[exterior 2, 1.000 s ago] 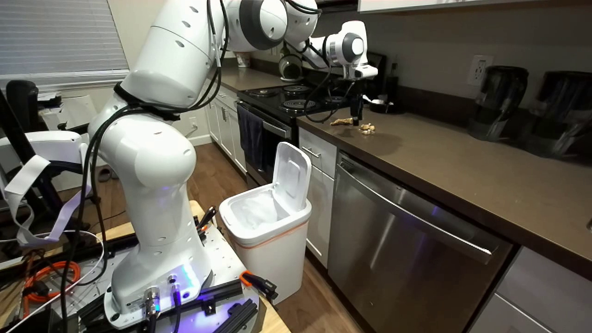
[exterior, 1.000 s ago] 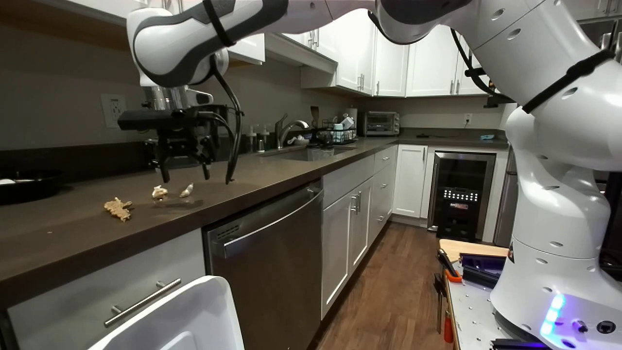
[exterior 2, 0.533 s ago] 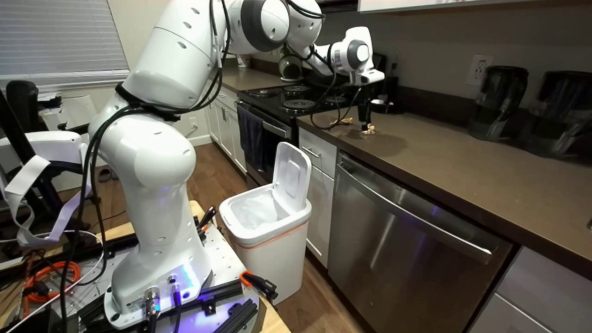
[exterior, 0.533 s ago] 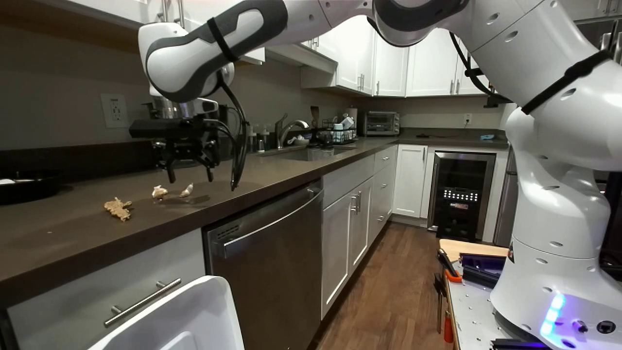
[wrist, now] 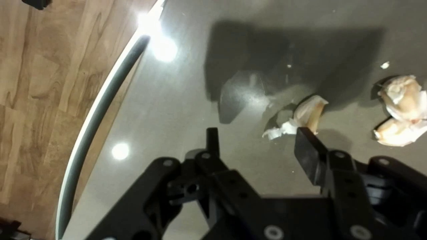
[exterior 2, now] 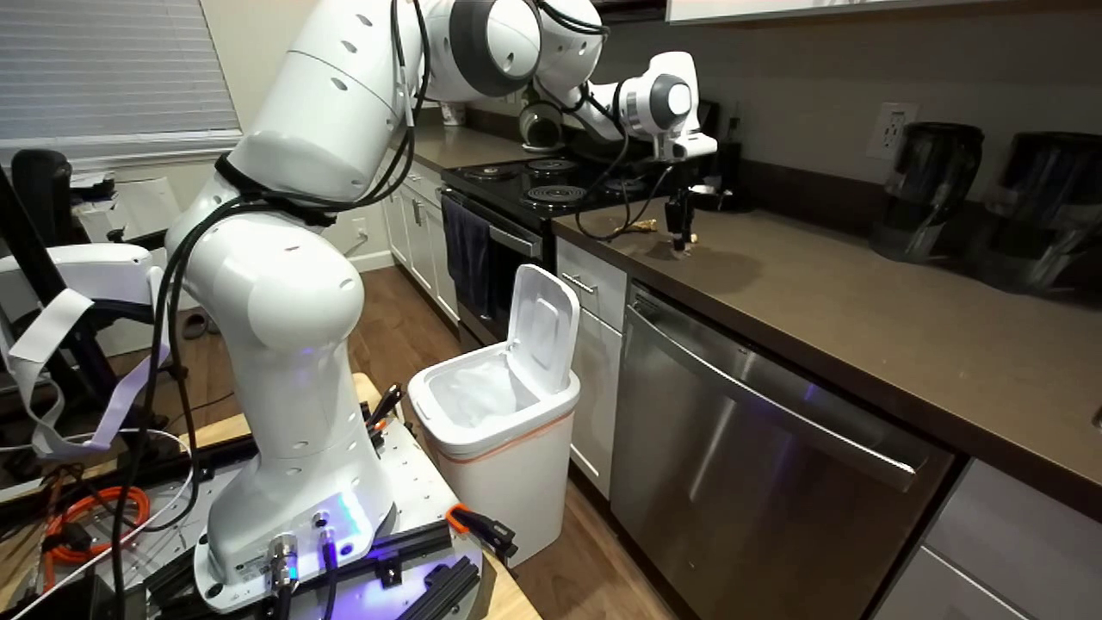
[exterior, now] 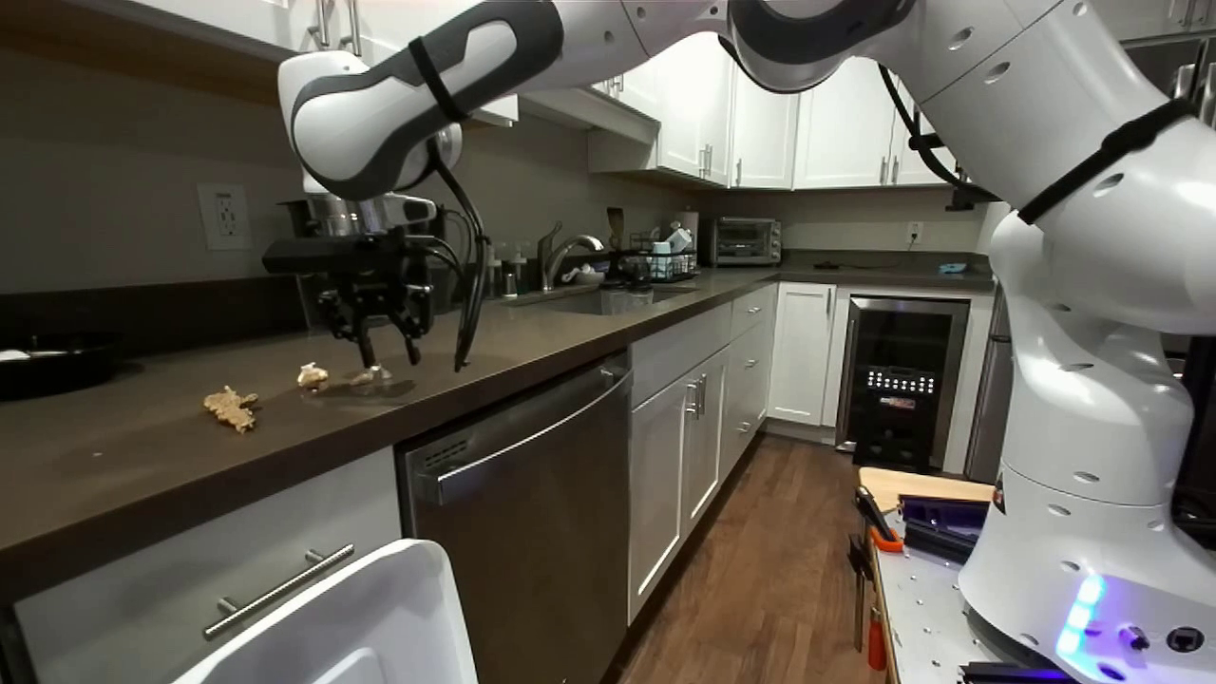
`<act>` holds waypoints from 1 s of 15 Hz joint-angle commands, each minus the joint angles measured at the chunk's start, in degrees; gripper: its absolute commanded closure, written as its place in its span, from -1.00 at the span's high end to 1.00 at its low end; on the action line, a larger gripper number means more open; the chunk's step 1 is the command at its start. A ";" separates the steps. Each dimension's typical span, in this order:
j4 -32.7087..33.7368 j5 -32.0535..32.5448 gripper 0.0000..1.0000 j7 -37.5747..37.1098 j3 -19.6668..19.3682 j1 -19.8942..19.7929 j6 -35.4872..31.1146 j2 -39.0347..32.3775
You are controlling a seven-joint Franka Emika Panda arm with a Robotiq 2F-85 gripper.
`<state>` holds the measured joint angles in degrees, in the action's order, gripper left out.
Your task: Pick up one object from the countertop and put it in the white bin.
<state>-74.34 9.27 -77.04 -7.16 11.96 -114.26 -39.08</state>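
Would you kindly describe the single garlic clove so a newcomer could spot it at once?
Start at the dark brown countertop over the steel dishwasher. On it, by the open pincer, lies the garlic clove. It has a frayed white tail and is smaller than the garlic cluster and smoother than the knobbly ginger root.

1 white bin (exterior 2: 508, 495), 2 garlic pieces (wrist: 310, 112), 1 ginger root (exterior: 230, 408)

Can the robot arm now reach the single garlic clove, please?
Probably yes: the gripper is open and nothing visible blocks the garlic clove, though it lies off-centre, so a small shift may help.
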 commanded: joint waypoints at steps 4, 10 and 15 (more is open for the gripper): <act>1.07 -1.15 1.00 -1.95 1.47 -0.23 -0.22 -1.18; 0.87 -2.16 -0.02 -5.35 1.88 -0.48 -1.73 -2.58; 1.86 -2.00 -0.65 -6.46 1.78 -0.35 -1.25 -2.95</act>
<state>-74.09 8.54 -81.96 -5.89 12.10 -115.61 -40.75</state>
